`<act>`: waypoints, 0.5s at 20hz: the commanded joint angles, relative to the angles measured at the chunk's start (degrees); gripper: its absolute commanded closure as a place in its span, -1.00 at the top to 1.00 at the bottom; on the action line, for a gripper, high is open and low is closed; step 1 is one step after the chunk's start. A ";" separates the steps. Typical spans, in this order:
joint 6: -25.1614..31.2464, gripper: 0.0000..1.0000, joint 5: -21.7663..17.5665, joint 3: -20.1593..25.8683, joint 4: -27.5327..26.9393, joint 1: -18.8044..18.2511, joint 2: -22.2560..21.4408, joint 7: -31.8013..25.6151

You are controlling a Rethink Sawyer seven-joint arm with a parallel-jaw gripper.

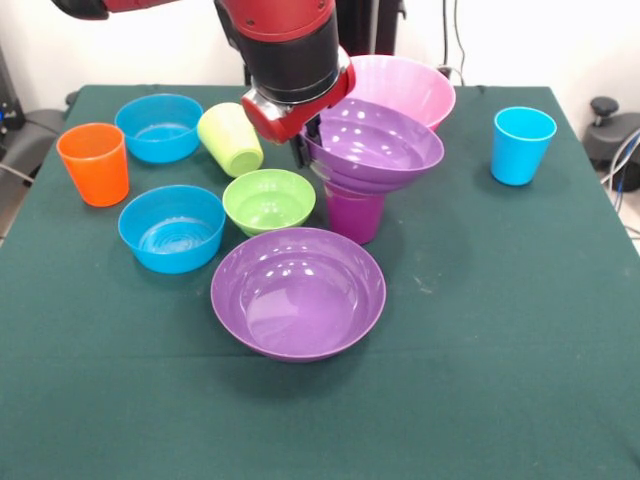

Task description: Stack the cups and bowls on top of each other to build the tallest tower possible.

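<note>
Purple bowl (375, 148) sits empty atop purple cup (355, 212), pincer (305, 150) beside.

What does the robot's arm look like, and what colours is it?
The arm is thick and round, like a fat tube. It is shiny red at the top, has a wide black band in the middle, and a red collar at the bottom. The gripper below it looks small and black.

At the upper centre of the frame the robot's arm (285, 45) shows a glossy red shell above a broad black cylindrical band, ending in a red angular wrist block with dark gripper fingers (300, 150) (barely visible) beneath.
</note>
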 commanded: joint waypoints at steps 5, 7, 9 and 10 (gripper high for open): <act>-0.89 -1.00 -0.69 0.33 -1.60 1.05 2.86 -10.51; -0.73 -1.00 -0.54 0.50 -1.60 0.80 3.21 -11.14; -0.71 -1.00 -0.53 0.64 -1.64 0.57 3.48 -11.80; -0.53 -1.00 -0.64 0.66 -1.77 0.44 3.64 -12.39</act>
